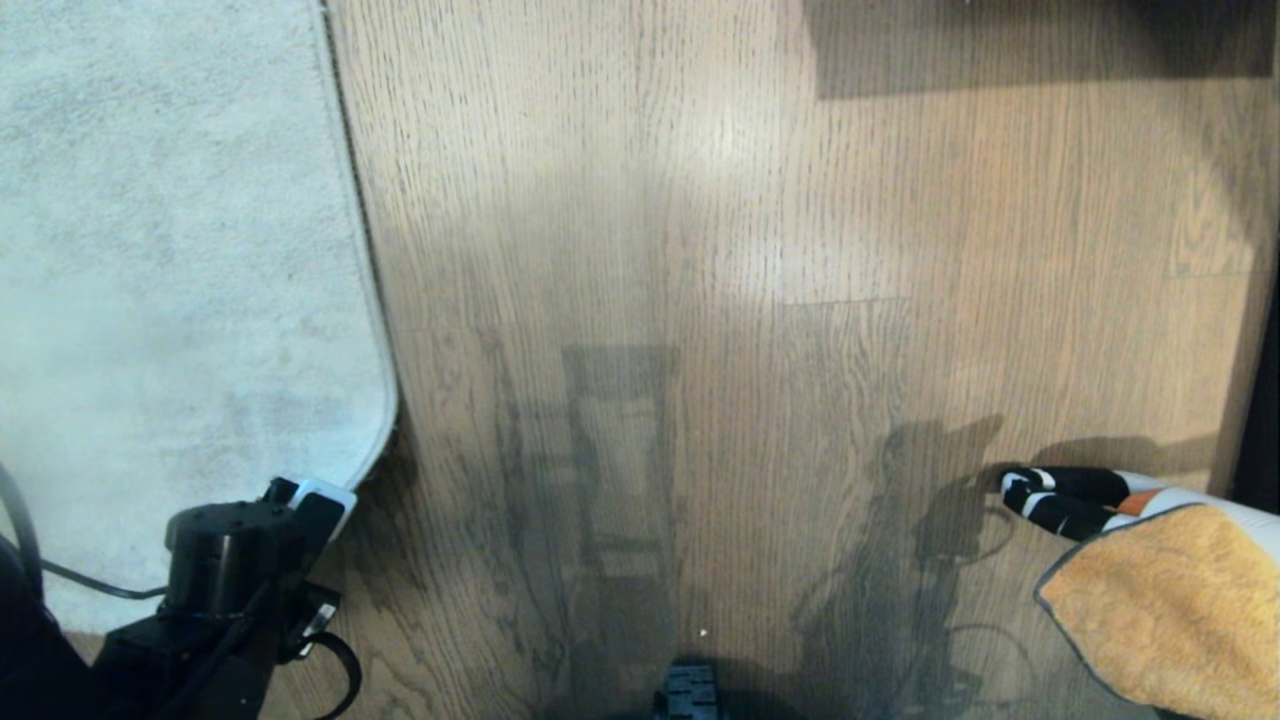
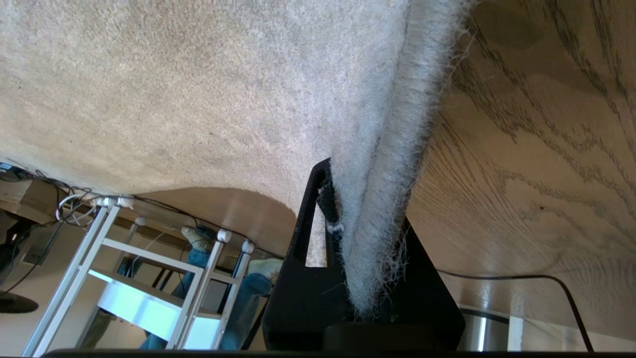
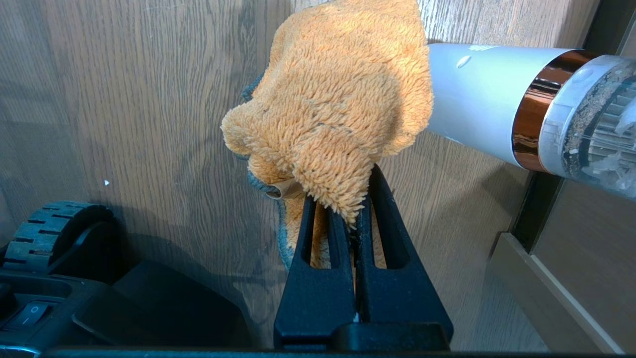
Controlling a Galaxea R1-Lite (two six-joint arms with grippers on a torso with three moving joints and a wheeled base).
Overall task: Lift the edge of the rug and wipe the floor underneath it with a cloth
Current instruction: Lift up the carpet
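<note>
Where the rug edge (image 2: pixel 382 209) curls up off the floor (image 1: pixel 700 250) at the rug's near corner, the left hand (image 2: pixel 357 278) is clamped on it. At the right, the right hand (image 3: pixel 355 223) pinches the orange cloth (image 3: pixel 333 109) just beside a handheld vacuum (image 3: pixel 521 109).

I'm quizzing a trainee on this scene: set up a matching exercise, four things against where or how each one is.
Things:
1. rug edge
2. cloth
3. floor
4. vacuum cleaner

States:
A. lying on the floor beside the cloth
B. pinched in the left tool
C. bare brown wood planks
D. clamped in the right tool

Pairs: 1-B, 2-D, 3-C, 4-A
</note>
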